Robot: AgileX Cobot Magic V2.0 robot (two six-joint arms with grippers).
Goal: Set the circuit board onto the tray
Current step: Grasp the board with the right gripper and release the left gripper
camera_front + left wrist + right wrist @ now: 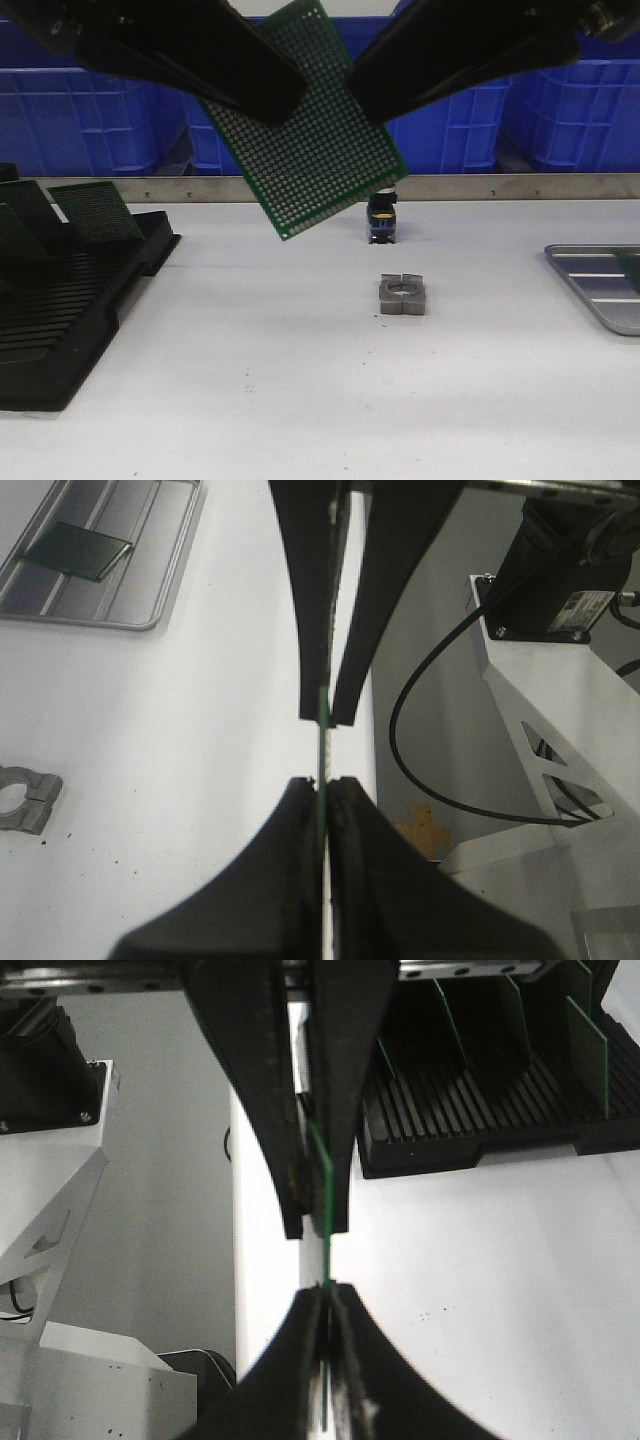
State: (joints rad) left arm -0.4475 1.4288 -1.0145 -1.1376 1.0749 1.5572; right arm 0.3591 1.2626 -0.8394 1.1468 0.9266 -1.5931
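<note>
A green perforated circuit board hangs tilted in the air above the middle of the table. My left gripper is shut on its left side and my right gripper is shut on its right side. In the left wrist view the board's thin edge runs between my left gripper and the right arm's fingers opposite. The right wrist view shows the same edge pinched in my right gripper. The grey tray lies at the far right; another green board rests on the tray.
A black slotted rack with upright green boards stands at the left. A grey metal clamp block lies mid-table, with a small black and yellow part behind it. Blue bins line the back.
</note>
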